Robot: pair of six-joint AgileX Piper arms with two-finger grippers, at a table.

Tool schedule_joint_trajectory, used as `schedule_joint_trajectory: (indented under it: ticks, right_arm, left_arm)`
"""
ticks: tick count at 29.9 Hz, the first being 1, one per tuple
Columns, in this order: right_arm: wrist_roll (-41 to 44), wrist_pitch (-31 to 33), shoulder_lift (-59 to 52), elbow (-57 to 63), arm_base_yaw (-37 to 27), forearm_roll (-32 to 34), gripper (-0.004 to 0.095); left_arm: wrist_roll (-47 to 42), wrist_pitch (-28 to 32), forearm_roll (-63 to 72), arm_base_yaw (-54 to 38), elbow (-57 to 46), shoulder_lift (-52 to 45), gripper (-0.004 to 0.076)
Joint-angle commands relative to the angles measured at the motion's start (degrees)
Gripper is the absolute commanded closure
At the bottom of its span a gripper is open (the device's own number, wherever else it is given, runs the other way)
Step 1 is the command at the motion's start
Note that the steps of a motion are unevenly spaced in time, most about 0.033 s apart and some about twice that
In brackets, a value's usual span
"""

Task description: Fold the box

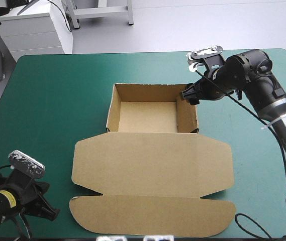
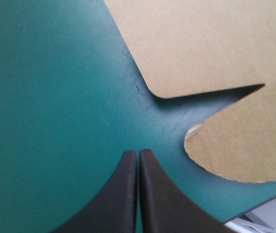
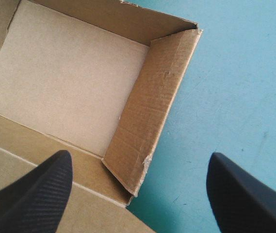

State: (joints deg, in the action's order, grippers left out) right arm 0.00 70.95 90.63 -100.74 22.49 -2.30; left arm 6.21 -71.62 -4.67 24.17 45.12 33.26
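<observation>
Jaws: L gripper (image 2: 138, 151) is closed tip to tip w/ nothing between, sitting low over the teal-green cover (image 1: 47, 100) at the table's near-left corner. Just ahead of it, apart from the fingers, is the notch where the lid (image 1: 153, 163) meets its rounded tuck flap (image 1: 153, 217). Mid-table is the brown box (image 1: 148, 116) as an open tray, all four walls up and empty inside. The lid lies flat on the cover toward the near edge, w/ the flap beyond it almost at that edge. R gripper (image 1: 189, 95) is spread wide at the tray's far-right corner, straddling the right wall (image 3: 147, 102) — one black finger (image 3: 36, 194) is on the tray side, the other (image 3: 249, 194) outside over bare cover. Can't tell if either touches the board. That wall's near end shows a small scuffed spot at its top corner.
</observation>
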Motion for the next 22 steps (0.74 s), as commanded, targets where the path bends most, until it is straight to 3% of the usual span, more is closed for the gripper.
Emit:
schedule_joint_trajectory:
  ticks: [1,8,22]
  right_arm:
    - [0.0,-2.0,-1.9,-1.2,-0.4,-0.2,0.0211]
    - [1.4,-0.5,3.1,-1.2,-0.4,-0.1,0.0211]
    - [4.4,-3.3,18.7,-1.2,-1.1,0.8,0.0212]
  left_arm:
    - [-1.2,1.2,0.4,0.1,-3.8,-1.2,0.0731]
    - [-2.4,1.6,0.4,0.1,-9.3,-1.3,0.0731]
    - [-2.4,2.8,0.4,0.1,-9.4,-1.3,0.0731]
